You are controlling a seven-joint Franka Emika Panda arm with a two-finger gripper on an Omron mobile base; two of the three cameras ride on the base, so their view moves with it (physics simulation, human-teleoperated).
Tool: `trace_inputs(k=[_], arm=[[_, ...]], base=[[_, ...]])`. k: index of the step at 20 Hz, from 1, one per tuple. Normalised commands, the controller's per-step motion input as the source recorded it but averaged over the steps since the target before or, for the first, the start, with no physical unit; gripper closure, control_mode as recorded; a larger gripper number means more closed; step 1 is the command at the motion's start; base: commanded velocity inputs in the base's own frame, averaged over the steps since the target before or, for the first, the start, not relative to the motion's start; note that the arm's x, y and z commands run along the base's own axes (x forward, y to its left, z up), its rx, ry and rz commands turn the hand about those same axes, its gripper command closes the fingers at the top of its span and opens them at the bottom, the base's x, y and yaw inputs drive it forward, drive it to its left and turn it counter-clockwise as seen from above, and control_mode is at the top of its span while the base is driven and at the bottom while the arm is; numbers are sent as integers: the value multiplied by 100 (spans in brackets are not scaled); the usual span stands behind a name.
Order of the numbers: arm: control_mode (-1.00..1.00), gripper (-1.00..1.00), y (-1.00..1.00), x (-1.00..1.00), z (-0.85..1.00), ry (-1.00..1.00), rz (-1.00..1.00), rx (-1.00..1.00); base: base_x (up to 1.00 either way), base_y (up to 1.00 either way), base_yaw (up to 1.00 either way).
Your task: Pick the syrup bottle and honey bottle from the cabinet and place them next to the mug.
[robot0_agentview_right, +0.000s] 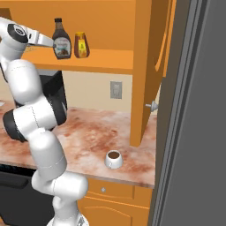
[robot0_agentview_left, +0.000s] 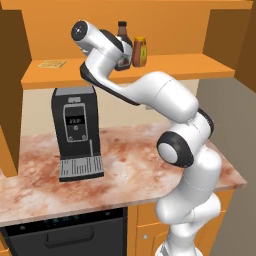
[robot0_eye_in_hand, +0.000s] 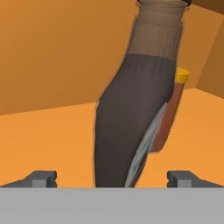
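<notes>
The syrup bottle, tall and dark brown with a white label, stands on the open shelf of the orange cabinet. The shorter amber honey bottle stands just to its right. In the hand view the syrup bottle looms close ahead, and the honey bottle peeks out behind it. My gripper is open, its tips wide on either side of the syrup bottle's base without touching it. From the right base view the gripper reaches the bottle from the left. The white mug sits on the counter near its front edge.
A black coffee machine stands on the marble counter below the shelf. A small flat item lies at the shelf's left end. An open cabinet door hangs right of the shelf, above the mug.
</notes>
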Motion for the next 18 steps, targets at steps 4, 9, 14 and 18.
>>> trace_inputs(k=[4, 9, 14, 18], arm=[[-100, -100, 0, 5, 0, 0, -2, 0], [-100, -100, 0, 2, 0, 0, -2, 0], [-100, -100, -1, 0, 0, 0, -1, 0], [-100, -100, -4, 0, 0, 0, 0, 0]], base=[[0, 0, 0], [0, 0, 0], [0, 0, 0], [0, 0, 0]])
